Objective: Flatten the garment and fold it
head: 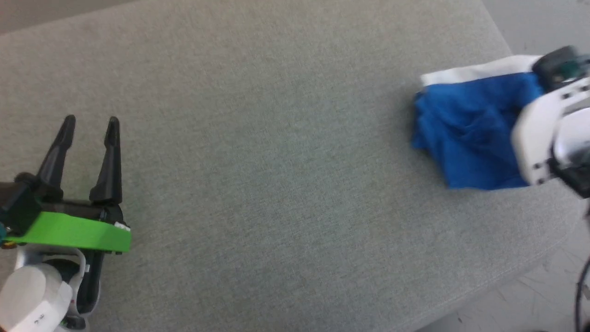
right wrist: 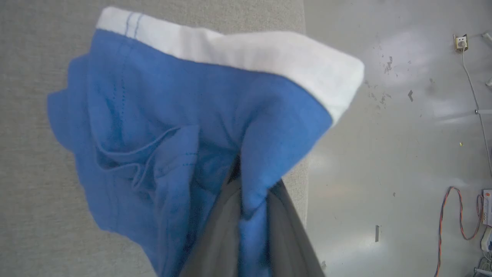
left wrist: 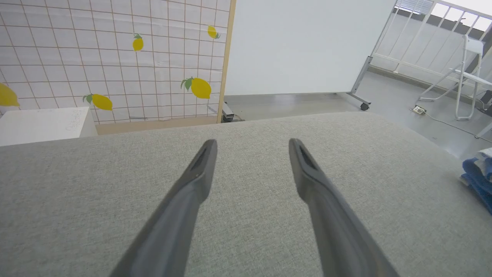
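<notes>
The garment (head: 470, 124) is a bunched royal-blue pair of shorts with a white band, lying at the far right of the grey fabric surface (head: 276, 161) near its edge. In the right wrist view the garment (right wrist: 161, 115) hangs crumpled with a fold of blue cloth pinched between my right gripper's (right wrist: 251, 184) dark fingers, whose tips are buried in it. My right arm's white wrist (head: 548, 133) covers the cloth's right side. My left gripper (head: 90, 127) stands open over bare surface at the far left, nothing between its fingers (left wrist: 200, 169). A blue edge of the garment (left wrist: 478, 177) shows far right.
The surface's right edge drops to a grey floor (right wrist: 403, 134) with cables (right wrist: 449, 215) and a wall socket. Beyond the far edge stand a lemon-patterned tile wall (left wrist: 115, 57), a white board on wheels (left wrist: 300, 46), a white box (left wrist: 42, 125) and a folding chair (left wrist: 465, 77).
</notes>
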